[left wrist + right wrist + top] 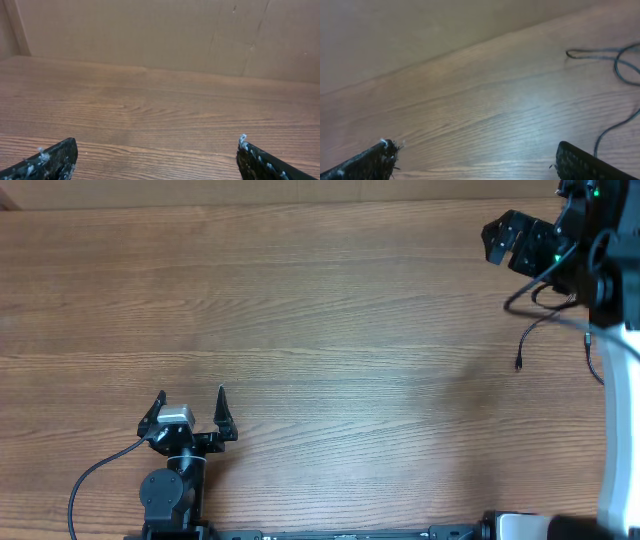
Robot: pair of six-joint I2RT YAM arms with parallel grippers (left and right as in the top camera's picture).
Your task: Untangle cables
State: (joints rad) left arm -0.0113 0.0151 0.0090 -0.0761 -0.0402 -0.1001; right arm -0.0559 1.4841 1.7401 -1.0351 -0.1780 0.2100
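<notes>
The cables (529, 330) are thin black cords lying at the far right of the wooden table, under and beside my right arm. One strand ends in a small plug (519, 363). In the right wrist view a cable loop (619, 56) lies at the upper right and another strand (615, 129) runs down the right edge. My right gripper (493, 238) is open and empty, raised to the left of the cords; its jaws (475, 160) frame bare wood. My left gripper (190, 396) is open and empty at the near left, far from the cables. Its view (157, 155) shows no cable.
A brown wall (150, 30) stands along the table's far edge. The right arm's white base (615, 430) and its thicker black cabling (598, 370) stand at the right edge. The left arm's own cable (90, 480) curls at the near left.
</notes>
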